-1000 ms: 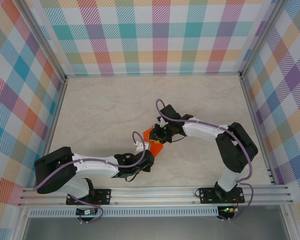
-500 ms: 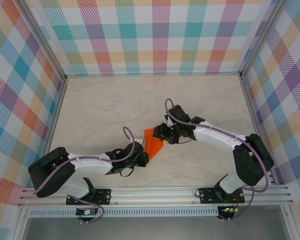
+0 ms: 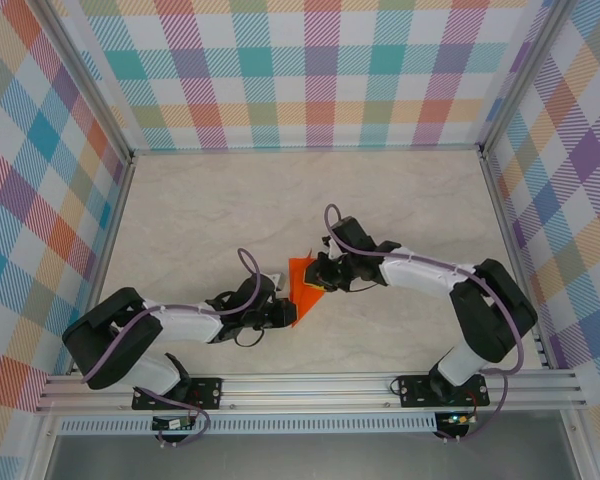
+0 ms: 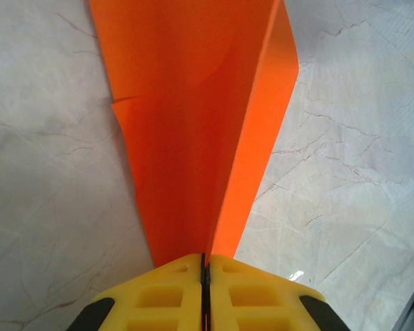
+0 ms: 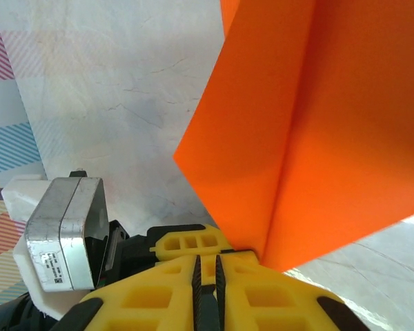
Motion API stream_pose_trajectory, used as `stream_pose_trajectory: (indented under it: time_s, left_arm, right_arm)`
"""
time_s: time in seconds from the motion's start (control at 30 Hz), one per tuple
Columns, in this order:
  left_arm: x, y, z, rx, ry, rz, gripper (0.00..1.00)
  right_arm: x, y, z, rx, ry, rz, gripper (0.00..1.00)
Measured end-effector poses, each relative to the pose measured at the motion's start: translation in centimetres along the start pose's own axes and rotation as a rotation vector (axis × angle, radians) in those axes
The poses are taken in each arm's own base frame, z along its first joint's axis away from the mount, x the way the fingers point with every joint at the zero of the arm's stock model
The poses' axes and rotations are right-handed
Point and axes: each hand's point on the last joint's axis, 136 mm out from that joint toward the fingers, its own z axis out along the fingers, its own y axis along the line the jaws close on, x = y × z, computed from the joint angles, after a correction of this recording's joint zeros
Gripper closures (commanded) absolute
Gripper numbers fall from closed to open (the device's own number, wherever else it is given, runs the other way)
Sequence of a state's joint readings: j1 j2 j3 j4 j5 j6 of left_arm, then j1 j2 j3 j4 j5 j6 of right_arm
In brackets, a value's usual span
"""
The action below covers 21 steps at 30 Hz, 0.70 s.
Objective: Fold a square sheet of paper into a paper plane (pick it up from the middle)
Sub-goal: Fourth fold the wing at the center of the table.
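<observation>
The paper plane (image 3: 301, 277) is a bright orange folded dart with a centre crease, just above the marble table. My left gripper (image 3: 286, 312) is shut on its narrow end; in the left wrist view the yellow fingers (image 4: 159, 293) pinch the crease and the plane (image 4: 193, 117) fans out away from them. My right gripper (image 3: 318, 281) comes in from the right against the plane's wide end. In the right wrist view its jaws (image 5: 205, 258) stand almost together with nothing between them, and the plane (image 5: 317, 131) rises just right of them.
The left gripper's yellow finger (image 5: 186, 241) and silver wrist camera (image 5: 61, 231) sit directly beyond my right fingers. Plaid walls (image 3: 310, 70) enclose the marble table (image 3: 210, 210) on three sides. An aluminium rail (image 3: 310, 385) runs along the near edge.
The right gripper has shifted along the plane's wide end, and its arm swung rightward then partly back. The left arm drew slightly left, still holding the plane, which barely moved.
</observation>
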State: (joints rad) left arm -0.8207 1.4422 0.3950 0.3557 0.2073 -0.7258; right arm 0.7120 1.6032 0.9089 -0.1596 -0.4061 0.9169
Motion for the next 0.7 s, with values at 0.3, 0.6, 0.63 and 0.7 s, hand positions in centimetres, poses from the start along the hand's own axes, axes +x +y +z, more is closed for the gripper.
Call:
stream_pose_trajectory:
  time_s: [0.3, 0.6, 0.63, 0.7]
  left_arm:
    - [-0.1, 0.7, -0.1, 0.033, 0.023, -0.069, 0.91]
    - [-0.3, 1.0, -0.3, 0.076, 0.06, -0.118, 0.9]
    - [-0.3, 1.0, -0.3, 0.083, 0.065, -0.121, 0.9]
    - [-0.3, 0.9, -0.3, 0.096, 0.077, -0.128, 0.9]
  right_arm:
    - [-0.7, -0.2, 2.8, -0.002, 0.036, 0.021, 0.84]
    - [-1.2, -0.9, 4.2, 0.014, 0.044, 0.05, 0.84]
    - [-1.2, -1.0, 4.2, 0.017, 0.045, 0.052, 0.84]
    - [-1.2, -1.1, 4.3, 0.019, 0.046, 0.055, 0.84]
